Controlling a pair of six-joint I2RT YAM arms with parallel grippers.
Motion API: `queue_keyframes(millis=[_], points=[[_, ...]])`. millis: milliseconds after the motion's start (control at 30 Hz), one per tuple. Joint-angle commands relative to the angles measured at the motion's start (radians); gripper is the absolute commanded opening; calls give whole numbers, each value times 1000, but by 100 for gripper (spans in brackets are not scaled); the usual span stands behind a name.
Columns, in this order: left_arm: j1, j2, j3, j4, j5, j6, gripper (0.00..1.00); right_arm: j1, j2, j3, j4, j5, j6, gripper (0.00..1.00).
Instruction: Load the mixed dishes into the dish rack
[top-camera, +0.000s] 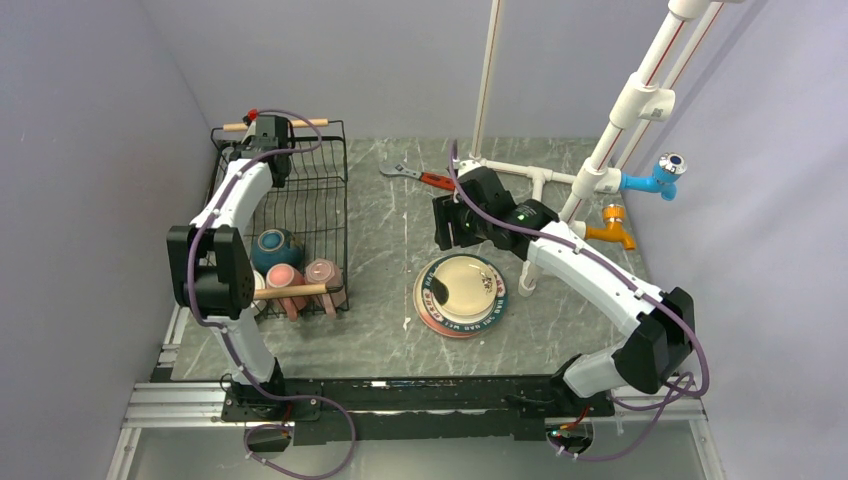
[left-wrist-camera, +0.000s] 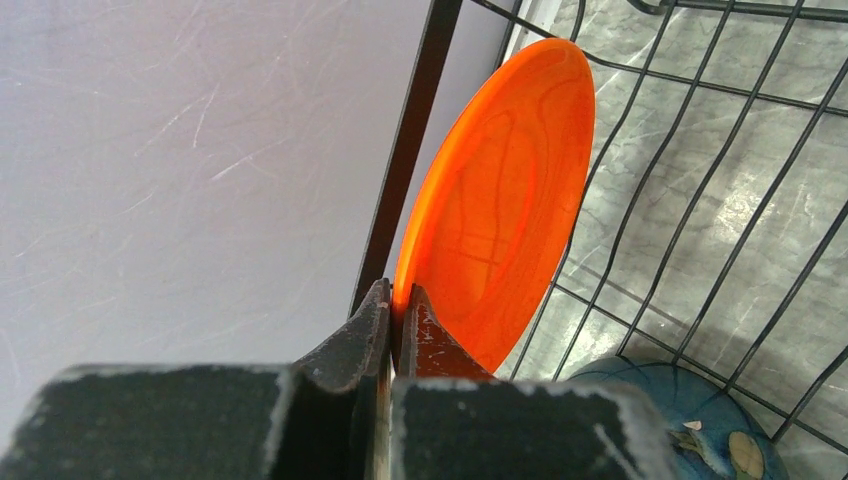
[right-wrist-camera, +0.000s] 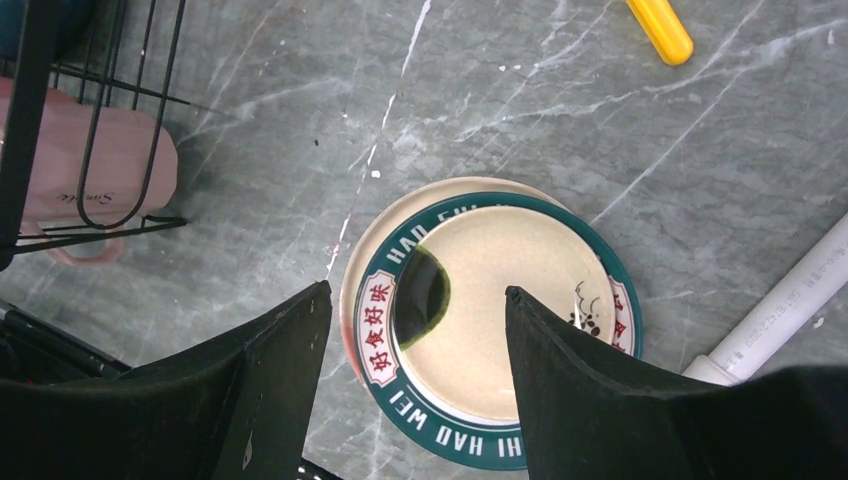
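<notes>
Dish rack (top-camera: 318, 190): black wire, along left edge of bench (top-camera: 380, 300); wooden rod handle at far end and at near end.
Left pincer (left-wrist-camera: 397, 312): at far end of rack, clenched tight on rim of orange-red plate (left-wrist-camera: 500, 200).
Orange-red plate: on edge, tilted, inside rack just beside a black corner post; contact with wire floor not discernible.
Teal bowl (top-camera: 276, 248): in near half of rack, teal outside uppermost; also at lower right corner of left wrist view.
Pink mugs (top-camera: 285, 278): two, lying side by side at near end of rack, just beside bowl, under near handle.
Right pincer (right-wrist-camera: 417, 292): fingers part open, hovering above lettered-rim plate (right-wrist-camera: 500, 260), gripping nothing.
Lettered-rim plate: flat on another plate near middle of bench, right of rack and apart from it; smaller cream plate on top, teal band with white letters, red panels.
Wrench (top-camera: 420, 178): red-handled, toward far edge of bench.
Screwdriver (right-wrist-camera: 660, 28): yellow handle only in view, lying on bench apart from plate.
White pipe frame (top-camera: 610, 140): rising at far right of bench.
</notes>
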Motion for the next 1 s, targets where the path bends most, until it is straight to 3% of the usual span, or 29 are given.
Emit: queue_keyframes(millis=[0,433,767,967], points=[[6,-54,17,18,-35,29,0,-8,-40,-23,41,-14,6,66],[16,-20,-7,88,-87,92,0,-13,-51,-36,45,-18,10,67],[28,45,21,30,-19,35,0,-19,-38,-32,42,-24,10,67],[29,65,34,6,-3,5,19,-24,-34,-32,43,-28,10,67]])
